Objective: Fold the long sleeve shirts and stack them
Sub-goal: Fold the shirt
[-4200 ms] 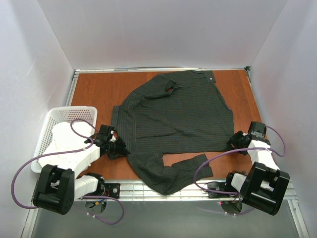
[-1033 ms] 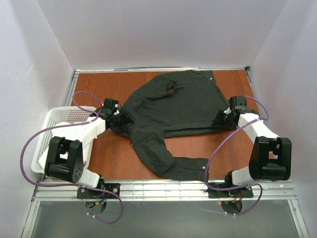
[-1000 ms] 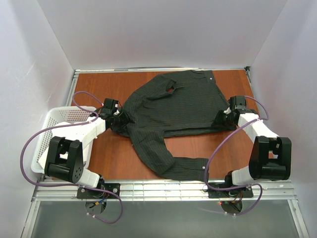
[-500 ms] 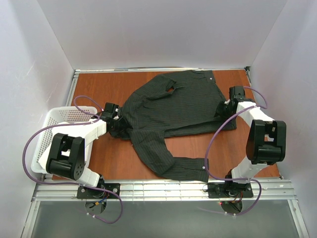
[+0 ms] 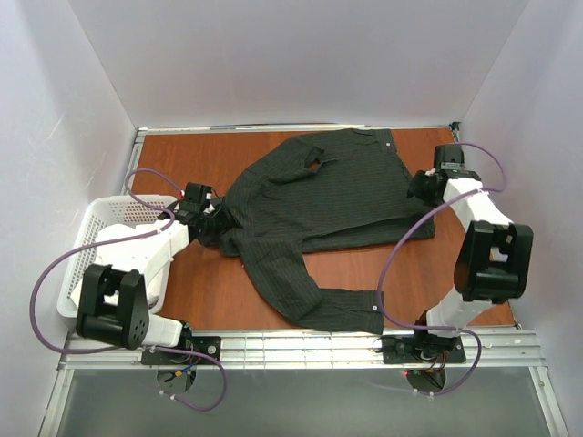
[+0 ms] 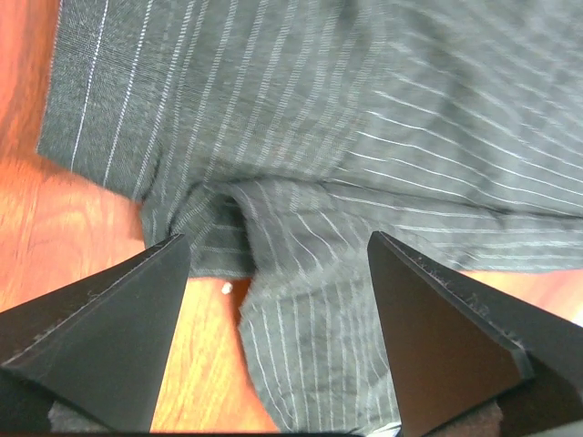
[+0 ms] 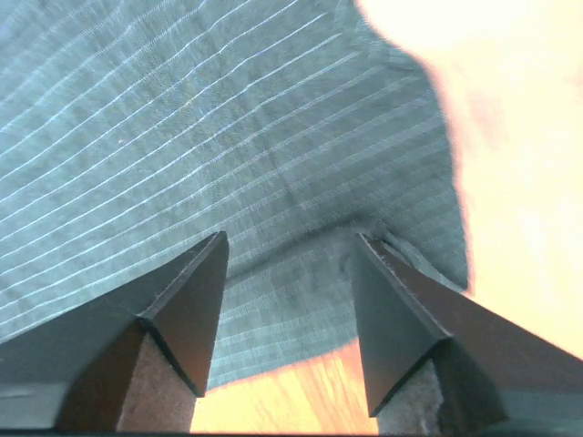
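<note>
Charcoal pinstriped cloth: from the top view, the long sleeve shirt (image 5: 319, 200) lies spread on the red-brown table (image 5: 182, 164), collar toward the far edge, one sleeve trailing to the near edge. The left gripper (image 5: 214, 218) sits at the shirt's left edge, beside a white basket (image 5: 100, 223). The right gripper (image 5: 421, 185) sits at the shirt's right edge.

Left wrist view: the left gripper (image 6: 278, 241) is released, its jaws standing wide apart above a rumpled fold of the shirt (image 6: 364, 109), with bare table (image 6: 55, 228) to the left. Nothing is pinched.

Right wrist view: the right gripper (image 7: 290, 238) is likewise released, jaws apart over the shirt's (image 7: 182, 118) hem corner, with table (image 7: 510, 182) showing beyond. No cloth is grasped.
</note>
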Available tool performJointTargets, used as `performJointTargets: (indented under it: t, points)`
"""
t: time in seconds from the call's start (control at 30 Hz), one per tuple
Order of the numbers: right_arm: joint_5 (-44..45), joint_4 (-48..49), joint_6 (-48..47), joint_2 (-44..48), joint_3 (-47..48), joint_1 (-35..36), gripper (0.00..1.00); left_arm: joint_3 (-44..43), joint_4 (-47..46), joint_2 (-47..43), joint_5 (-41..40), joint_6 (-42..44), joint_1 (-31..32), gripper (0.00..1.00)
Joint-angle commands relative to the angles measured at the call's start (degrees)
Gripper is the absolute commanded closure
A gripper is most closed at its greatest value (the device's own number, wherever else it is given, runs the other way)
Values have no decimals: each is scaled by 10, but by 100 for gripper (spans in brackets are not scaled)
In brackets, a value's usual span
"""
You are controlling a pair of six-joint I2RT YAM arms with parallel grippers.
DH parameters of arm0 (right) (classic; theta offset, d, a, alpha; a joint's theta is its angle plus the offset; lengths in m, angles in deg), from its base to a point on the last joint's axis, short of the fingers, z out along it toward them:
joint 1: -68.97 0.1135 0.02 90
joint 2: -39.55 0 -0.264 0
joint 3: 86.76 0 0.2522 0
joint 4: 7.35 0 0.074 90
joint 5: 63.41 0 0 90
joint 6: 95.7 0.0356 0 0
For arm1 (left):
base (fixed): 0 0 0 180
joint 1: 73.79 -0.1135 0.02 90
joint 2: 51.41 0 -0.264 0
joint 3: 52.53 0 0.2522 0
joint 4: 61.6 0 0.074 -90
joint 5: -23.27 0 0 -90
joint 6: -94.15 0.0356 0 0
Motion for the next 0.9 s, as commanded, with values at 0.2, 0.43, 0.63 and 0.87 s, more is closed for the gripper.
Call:
performJointTargets:
  t: [0.2, 0.43, 0.63, 0.87]
  points:
    - [-79, -18, 34, 133, -105, -120, 41, 46, 39, -87, -21, -2, -4, 26]
    - [-189, 57, 94, 167, -222, -170, 45, 99, 7, -86, -12, -26, -4, 34]
    - [-211, 134, 140, 160, -286, -176, 45, 117, -19, -64, 6, -32, -4, 35]
    - [-218, 190, 165, 135, -319, -177, 44, 134, -29, -62, 7, -39, -4, 39]
